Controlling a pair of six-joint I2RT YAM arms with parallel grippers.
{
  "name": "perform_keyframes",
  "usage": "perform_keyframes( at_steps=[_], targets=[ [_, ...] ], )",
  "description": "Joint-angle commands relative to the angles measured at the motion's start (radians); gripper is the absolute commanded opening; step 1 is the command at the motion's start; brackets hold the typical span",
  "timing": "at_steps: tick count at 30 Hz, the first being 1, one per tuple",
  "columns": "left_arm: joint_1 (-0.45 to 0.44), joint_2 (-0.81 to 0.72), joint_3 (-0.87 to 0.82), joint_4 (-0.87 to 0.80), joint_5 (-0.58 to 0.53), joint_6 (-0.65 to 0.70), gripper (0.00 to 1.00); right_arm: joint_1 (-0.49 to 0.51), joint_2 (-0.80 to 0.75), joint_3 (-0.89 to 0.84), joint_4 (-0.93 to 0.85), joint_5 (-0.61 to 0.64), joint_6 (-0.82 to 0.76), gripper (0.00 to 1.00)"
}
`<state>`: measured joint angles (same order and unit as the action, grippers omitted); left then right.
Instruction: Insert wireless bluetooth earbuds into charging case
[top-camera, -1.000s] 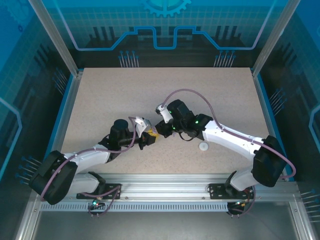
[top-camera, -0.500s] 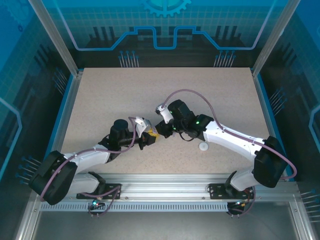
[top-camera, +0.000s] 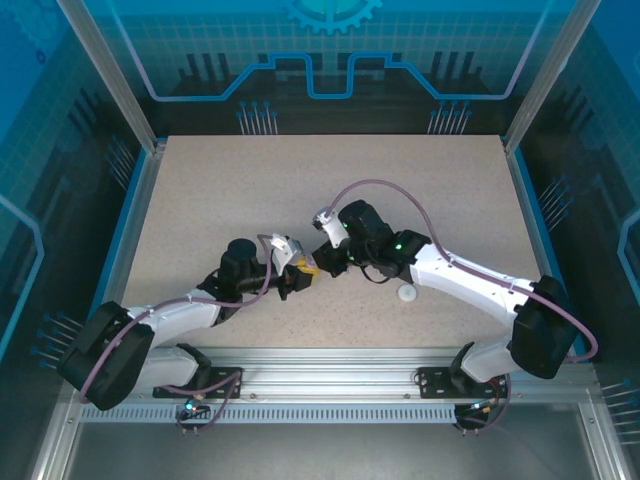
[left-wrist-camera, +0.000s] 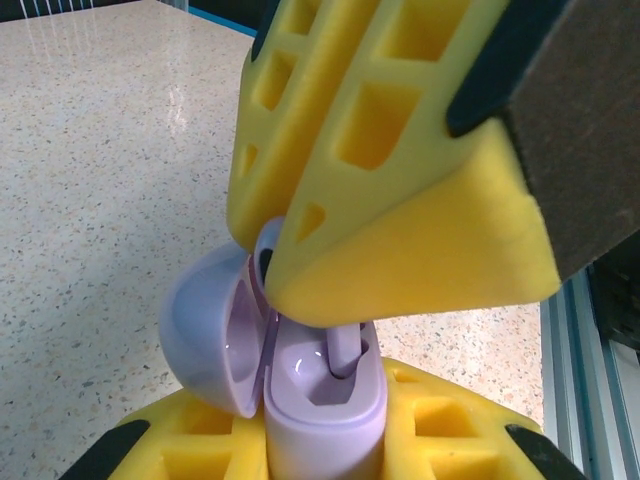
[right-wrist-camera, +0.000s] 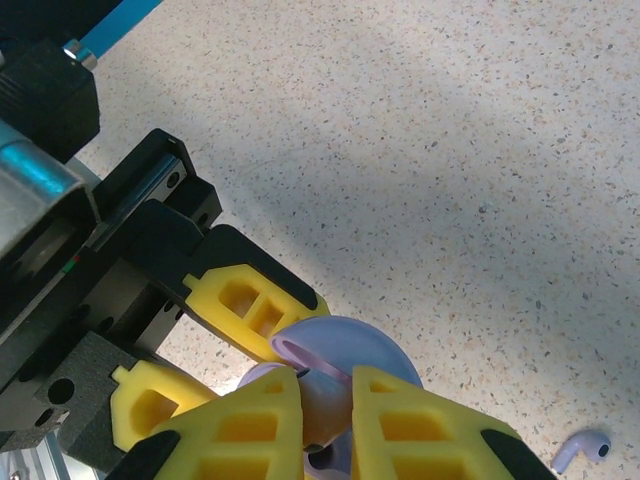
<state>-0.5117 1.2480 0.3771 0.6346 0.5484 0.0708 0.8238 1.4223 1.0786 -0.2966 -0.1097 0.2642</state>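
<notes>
A pale purple charging case (left-wrist-camera: 322, 405) stands upright with its lid (left-wrist-camera: 205, 330) swung open to the left. My left gripper (left-wrist-camera: 320, 445) is shut on the case's body. From above, my right gripper (right-wrist-camera: 327, 385) is shut on a pale purple earbud (right-wrist-camera: 326, 402). The earbud's stem (left-wrist-camera: 343, 350) reaches down into the case's right-hand slot. In the top view the left gripper (top-camera: 298, 274) and the right gripper (top-camera: 318, 263) meet tip to tip above the middle of the table. A second purple earbud (right-wrist-camera: 584, 449) lies loose on the table.
A small white round object (top-camera: 407, 292) sits on the speckled table (top-camera: 330, 180) just on the near side of the right forearm. The metal rail (top-camera: 330, 365) with the arm bases runs along the near edge. Blue walls enclose the table.
The right arm's elbow has drifted slightly to the right. Both grippers stay together at the case with their holds unchanged.
</notes>
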Motion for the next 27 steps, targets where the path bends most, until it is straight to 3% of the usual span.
perform_keyframes(
  at_steps=[1, 16, 27],
  targets=[
    [-0.005, -0.012, -0.001, 0.018, 0.005, 0.029, 0.15, 0.01, -0.036, 0.001, 0.056, -0.086, 0.009, 0.14],
    [-0.013, -0.029, -0.007, 0.017, 0.001, 0.046, 0.15, -0.002, -0.055, -0.002, 0.012, -0.06, -0.009, 0.14],
    [-0.038, -0.049, -0.036, 0.051, 0.008, 0.113, 0.13, -0.003, -0.145, -0.024, -0.015, -0.035, -0.143, 0.14]
  ],
)
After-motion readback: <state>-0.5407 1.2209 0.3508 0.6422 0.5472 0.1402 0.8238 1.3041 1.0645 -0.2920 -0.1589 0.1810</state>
